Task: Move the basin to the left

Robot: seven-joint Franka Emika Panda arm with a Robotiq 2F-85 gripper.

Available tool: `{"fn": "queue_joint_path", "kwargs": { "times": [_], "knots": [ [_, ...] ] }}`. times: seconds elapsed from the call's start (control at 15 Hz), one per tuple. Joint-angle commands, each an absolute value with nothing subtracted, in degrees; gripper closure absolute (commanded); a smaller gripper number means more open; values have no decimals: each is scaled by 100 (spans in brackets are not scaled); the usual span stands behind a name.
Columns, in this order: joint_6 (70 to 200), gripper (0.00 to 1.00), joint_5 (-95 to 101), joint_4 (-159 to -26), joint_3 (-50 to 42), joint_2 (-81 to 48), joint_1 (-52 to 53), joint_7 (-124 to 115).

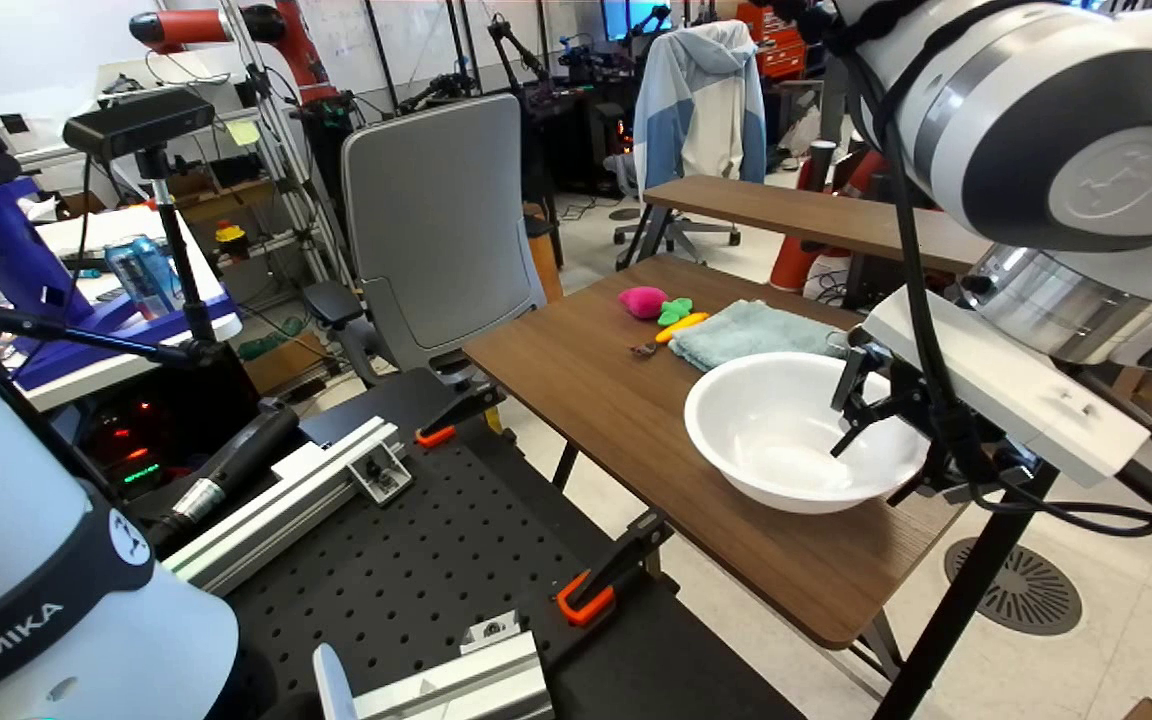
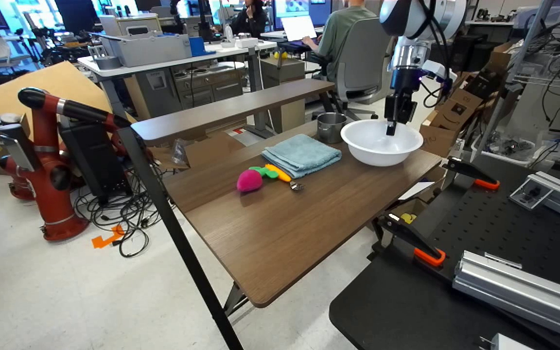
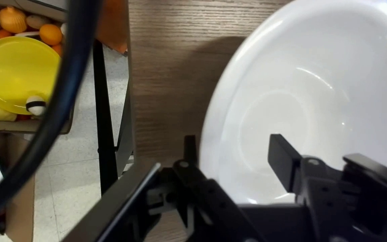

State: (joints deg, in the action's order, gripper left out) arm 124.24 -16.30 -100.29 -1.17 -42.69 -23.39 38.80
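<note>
The jaws of my gripper (image 3: 235, 154) stand spread astride the rim of the basin (image 1: 771, 430): one finger (image 3: 190, 149) hangs just outside the wall, the other finger (image 3: 282, 163) over the inside. Whether either touches, I cannot tell. The basin sits on the counter (image 2: 299, 223), near a short edge and the corner by the black bench (image 2: 406, 301). A pot (image 2: 331, 129) stands just beside it and a folded towel (image 2: 304, 151) lies close by; a pink toy (image 2: 249, 180) lies farther off, toward the opposite short edge.
</note>
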Motion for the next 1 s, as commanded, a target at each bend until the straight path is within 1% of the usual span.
{"fn": "queue_joint_path", "kwargs": {
  "times": [0.0, 0.2, 0.27, 0.4, 0.47, 0.93],
  "knots": [
    [12369, 73, -1782, -9818, 73, -4393, -2563, 4078],
    [12354, 97, -1810, -9777, 103, -4391, -2626, 4123],
    [12345, 100, -1827, -9769, 113, -4385, -2652, 4142],
    [12335, 100, -1877, -9765, 141, -4372, -2704, 4185],
    [12329, 98, -1921, -9770, 159, -4359, -2742, 4232],
    [12396, 98, -2244, -9993, 244, -4075, -2894, 4741]
  ]
}}
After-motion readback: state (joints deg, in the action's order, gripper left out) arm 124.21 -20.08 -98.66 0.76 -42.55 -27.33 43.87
